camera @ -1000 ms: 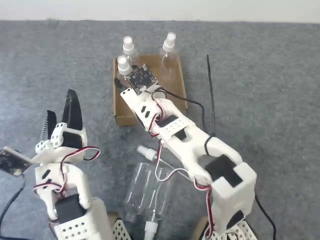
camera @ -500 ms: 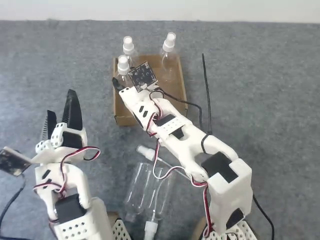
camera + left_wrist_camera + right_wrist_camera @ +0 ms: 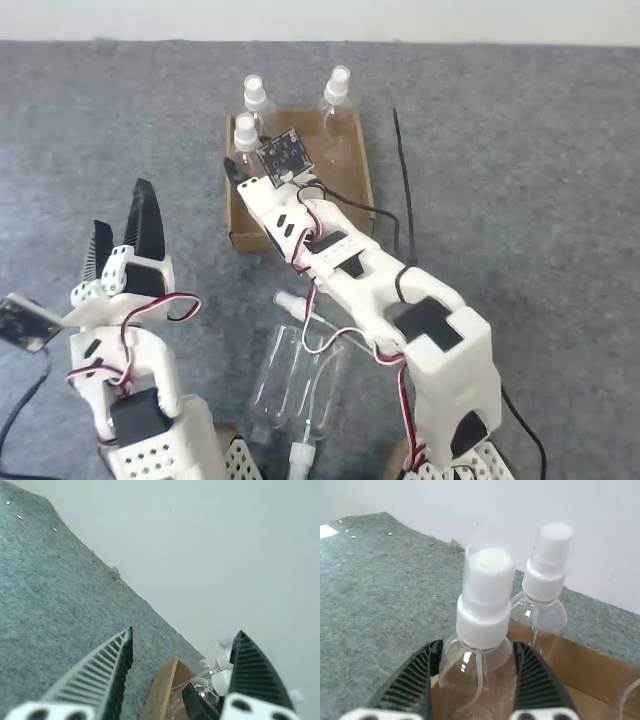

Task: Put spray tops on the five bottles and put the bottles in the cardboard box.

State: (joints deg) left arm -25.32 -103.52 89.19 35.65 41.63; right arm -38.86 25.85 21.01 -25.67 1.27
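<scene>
Right gripper (image 3: pixel 476 652): fingers closed around the body of a capped bottle (image 3: pixel 485 605), one finger on each side and both apparently touching it. That bottle (image 3: pixel 245 135) stands upright in the left part of the cardboard box (image 3: pixel 352 185), close to the left wall. The right arm is stretched out from its near base, with its wrist over the box.

Second capped bottle (image 3: pixel 257 95) is upright at the far-left corner of the box, just beyond the held one and close beside it. Third capped bottle (image 3: pixel 338 92) is upright at the far-right corner, well apart from the other two. All three have white spray tops on.

Left gripper (image 3: pixel 125 235): fingers spread wide, holding nothing, raised at the near left and pointing far. It is well apart from the box. From the left wrist, the box's corner (image 3: pixel 162 690) shows between the fingers.

Two uncapped bottles lie on their sides on the grey table (image 3: pixel 520 150), side by side between the two arm bases: uncapped bottle one (image 3: pixel 280 375) and uncapped bottle two (image 3: pixel 325 385).

One loose spray top (image 3: pixel 293 303) with its tube lies just far of them, beside the right arm. Another loose spray top (image 3: pixel 302 460) is at the near edge.
</scene>
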